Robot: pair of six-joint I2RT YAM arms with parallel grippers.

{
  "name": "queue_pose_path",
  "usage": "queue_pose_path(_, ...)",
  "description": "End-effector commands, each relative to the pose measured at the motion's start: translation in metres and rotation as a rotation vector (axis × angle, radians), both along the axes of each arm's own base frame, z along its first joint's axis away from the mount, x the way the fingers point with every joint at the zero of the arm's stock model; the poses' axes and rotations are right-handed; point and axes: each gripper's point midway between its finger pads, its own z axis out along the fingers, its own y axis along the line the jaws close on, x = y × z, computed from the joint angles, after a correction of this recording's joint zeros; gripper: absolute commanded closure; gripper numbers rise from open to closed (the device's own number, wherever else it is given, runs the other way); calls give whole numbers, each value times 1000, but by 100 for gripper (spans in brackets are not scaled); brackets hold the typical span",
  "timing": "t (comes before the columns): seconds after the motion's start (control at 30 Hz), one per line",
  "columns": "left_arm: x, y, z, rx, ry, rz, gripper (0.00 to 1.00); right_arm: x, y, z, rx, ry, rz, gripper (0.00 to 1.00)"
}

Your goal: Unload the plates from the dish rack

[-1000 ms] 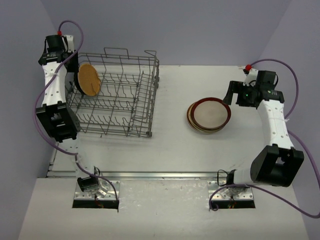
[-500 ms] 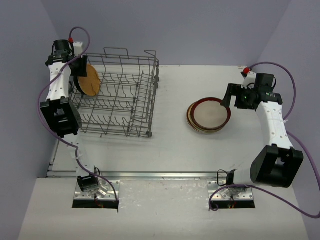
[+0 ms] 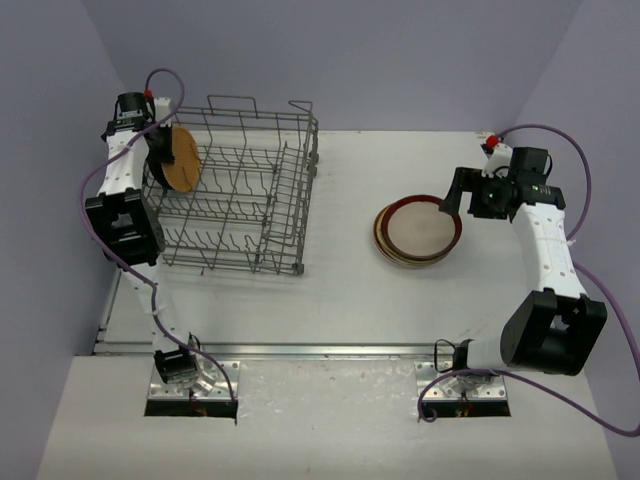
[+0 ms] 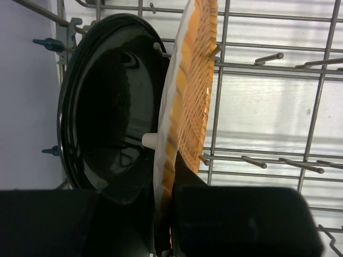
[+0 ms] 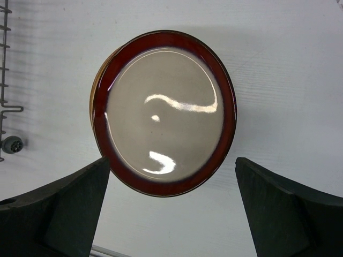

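And the left pincer point(image 4: 166, 206) is clamped on the rim of the tan round plate point(image 4: 193, 80), its black fingers point(image 4: 241, 219) shut on either side of the edge, plain to see in the left wrist view. That plate stands on edge in the large grey metal wire dish rack point(image 3: 250, 200), up at the rack's far left corner, slotted among the upright tines. Just to its left, toward the rack's outer wall, stands a glossy black round plate point(image 4: 107, 118), also on edge and close beside the tan one; whether the two touch I cannot tell. From above, the left arm reaches along the rack's left side to that corner, with the tan plate's face turned toward the right. The rack sits on the left half of the white table point(image 3: 340, 290). On the right half, well apart from the rack, a stack of round plates point(image 3: 384, 240) lies flat on the table. It is topped by a red-rimmed beige plate point(image 5: 163, 112), and brown edges of the plates beneath peek out on one side. The right pincer point(image 5: 171, 171) hangs by the stack's far right edge, its two dark fingers point(image 5: 59, 209) spread wide apart and holding nothing. Its wrist camera looks straight down on the red-rimmed plate, framed between them.
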Motion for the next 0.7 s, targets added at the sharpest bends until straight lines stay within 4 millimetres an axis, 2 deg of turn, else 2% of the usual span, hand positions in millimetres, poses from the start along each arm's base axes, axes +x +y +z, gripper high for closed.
queue_pose_path(0.0,5,-11,88,25,-207,-9,100,5,6,18,15,-65,24,1)
queue_pose_path(0.1,0,-14,125,45,-282,2,100,6,7,23,19,-78,30,1)
queue_pose_path(0.13,-3,-17,148,59,-329,-2,100,5,8,25,21,-79,34,1)
queue_pose_path(0.17,-3,-17,153,64,-340,0,100,6,8,26,18,-84,36,1)
queue_pose_path(0.27,-19,-22,238,113,-531,19,100,6,8,34,8,-111,45,1)
queue_pose_path(0.33,-32,-28,278,119,-623,17,100,6,12,43,19,-142,64,1)
queue_pose_path(0.4,-54,-49,317,81,-709,-44,100,6,22,54,60,-179,104,1)
queue_pose_path(0.53,-89,-127,324,-105,-706,-340,100,-1,60,82,244,-232,213,1)
queue_pose_path(0.6,-116,-176,319,-164,-667,-497,100,-9,93,105,356,-278,333,1)
queue_pose_path(0.67,-140,-214,316,-216,-636,-622,100,-22,122,128,431,-329,445,1)
